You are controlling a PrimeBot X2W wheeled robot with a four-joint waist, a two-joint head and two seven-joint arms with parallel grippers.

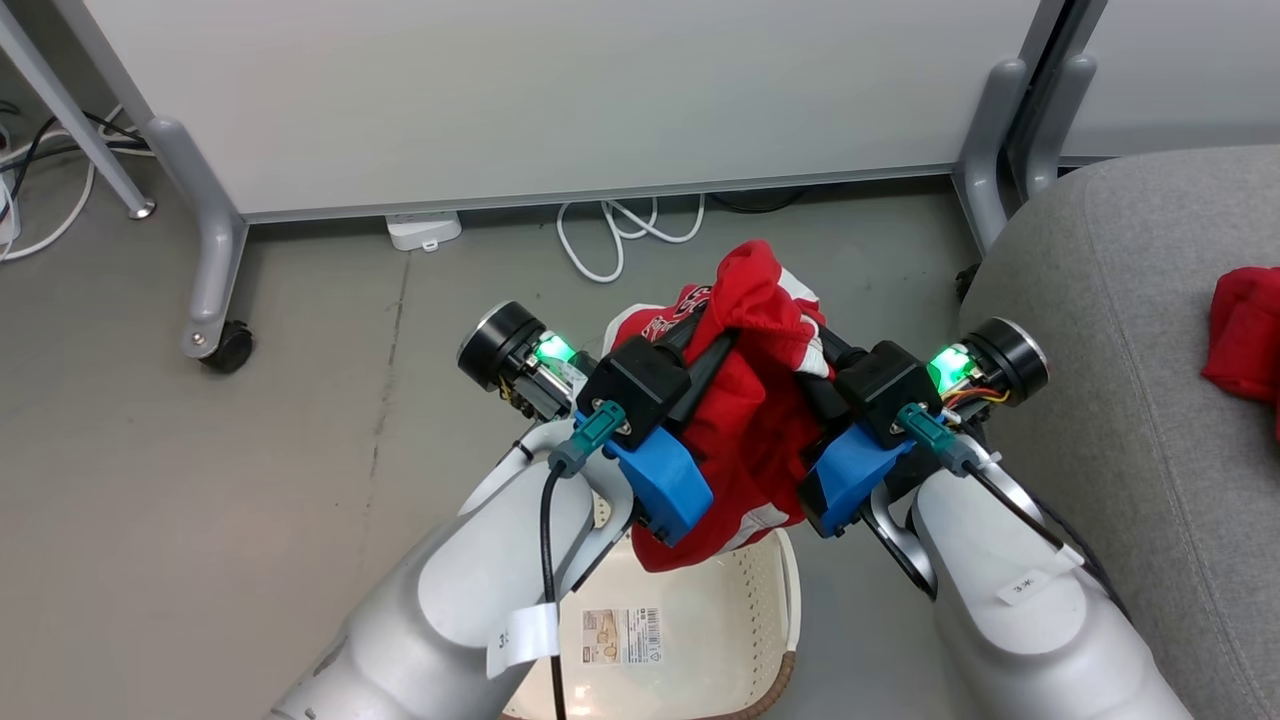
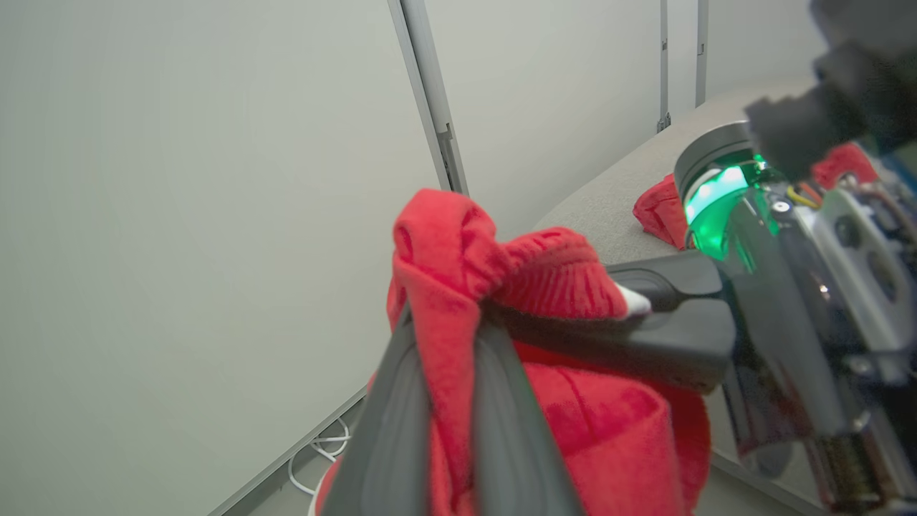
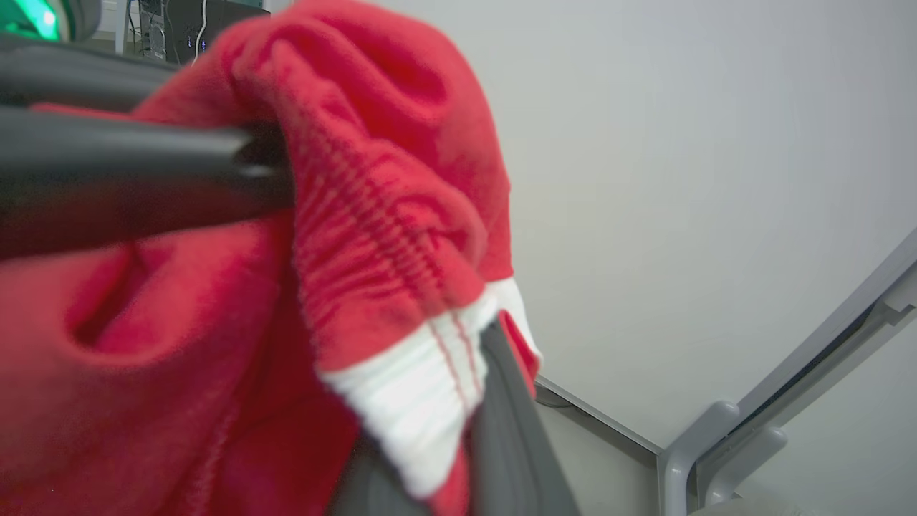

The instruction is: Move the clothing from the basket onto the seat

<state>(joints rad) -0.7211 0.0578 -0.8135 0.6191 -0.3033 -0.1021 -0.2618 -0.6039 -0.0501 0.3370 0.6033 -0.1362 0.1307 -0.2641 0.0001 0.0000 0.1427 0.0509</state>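
Observation:
A red garment with white trim (image 1: 745, 430) hangs bunched above the cream basket (image 1: 770, 600), held from both sides. My left gripper (image 1: 715, 335) is shut on its upper left folds. Shut on the white-edged hem at the right is my right gripper (image 1: 822, 345). In the left wrist view red cloth (image 2: 458, 287) is pinched between my left gripper's (image 2: 445, 322) fingers, and the right gripper's fingers (image 2: 666, 315) reach in from the right. The right wrist view shows the hem (image 3: 401, 387) clamped by my right gripper (image 3: 466, 401). A second red garment (image 1: 1245, 335) lies on the grey seat (image 1: 1100, 350).
A pale grey partition panel (image 1: 560, 90) on wheeled legs (image 1: 215, 300) stands behind the basket, and a second leg (image 1: 985, 170) stands close to the seat's corner. White cables (image 1: 620, 235) and a white adapter (image 1: 424, 230) lie on the floor under it.

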